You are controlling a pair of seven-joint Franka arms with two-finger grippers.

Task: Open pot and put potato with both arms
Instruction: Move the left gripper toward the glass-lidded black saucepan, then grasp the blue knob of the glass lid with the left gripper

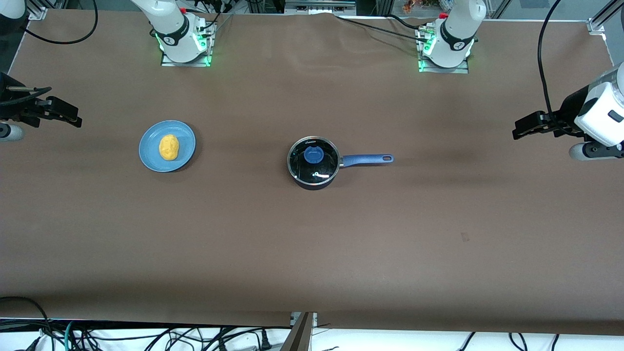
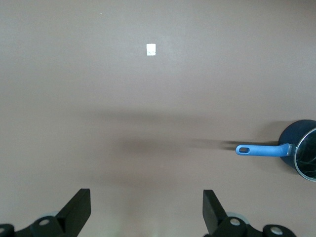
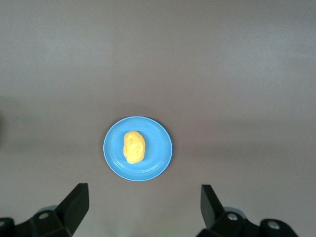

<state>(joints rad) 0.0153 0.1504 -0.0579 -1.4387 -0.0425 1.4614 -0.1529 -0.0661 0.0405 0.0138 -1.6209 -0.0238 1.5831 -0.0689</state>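
Observation:
The black pot stands mid-table with its glass lid and blue knob on; its blue handle points toward the left arm's end. It shows at the edge of the left wrist view. The yellow potato lies on a blue plate toward the right arm's end, and shows in the right wrist view. My left gripper is open and empty, held in the air at its end of the table. My right gripper is open and empty, in the air beside the plate.
The brown table carries the pot and the plate. A small white tag lies on the table in the left wrist view. Cables run along the table's edges.

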